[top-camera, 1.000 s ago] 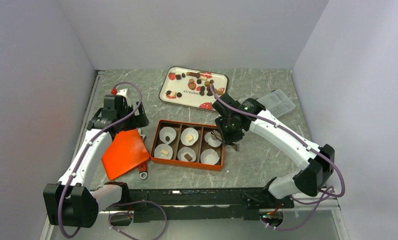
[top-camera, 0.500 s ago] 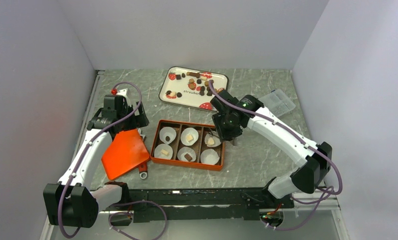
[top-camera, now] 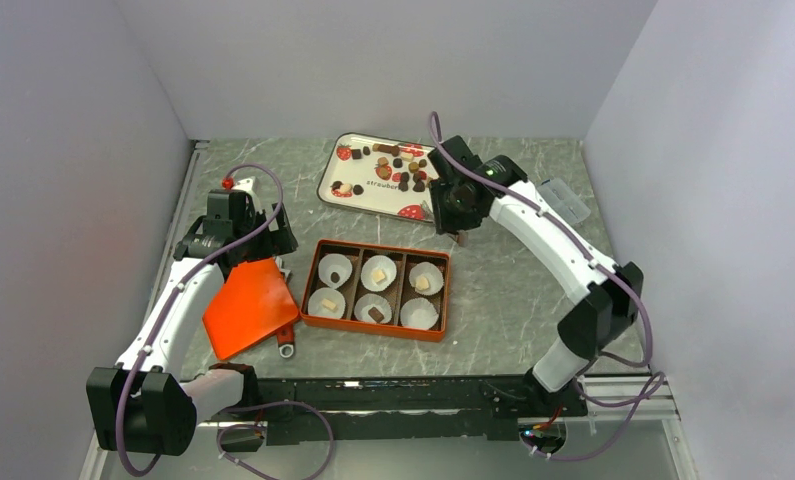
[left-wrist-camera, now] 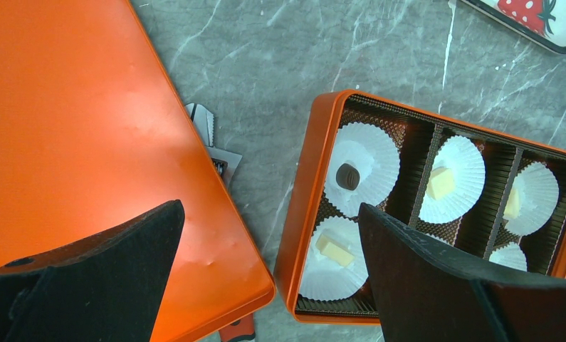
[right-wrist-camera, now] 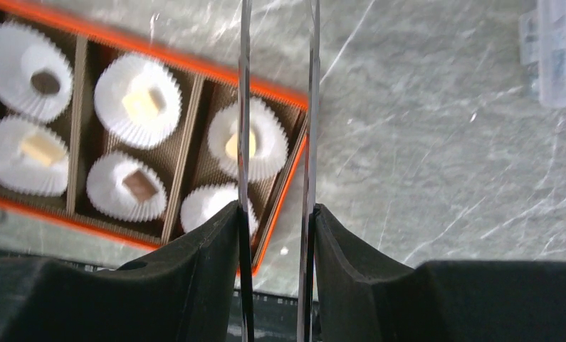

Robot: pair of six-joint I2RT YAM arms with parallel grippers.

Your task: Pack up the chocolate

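Right gripper [top-camera: 460,237]: blades parted, empty; lifted off the orange box [top-camera: 373,331] toward the strawberry tray [top-camera: 373,201] after leaving a tan chocolate [top-camera: 422,283] in the 1 o'clock cup. Five cups filled; empty cup [top-camera: 419,314] at 5 o'clock. Loose chocolates [top-camera: 403,176] at 11 o'clock, near the tips.

A grey, marble-veined tabletop [top-camera: 513,300] carries a white tray [top-camera: 368,203] with strawberry prints at the far side. Nearer lies an orange box [top-camera: 373,331], with its flat orange lid [top-camera: 248,305] askew just left of it. A small red-handled tool [top-camera: 286,345] pokes out from under the lid's near corner. A clear plastic container [top-camera: 571,208] lies far right.
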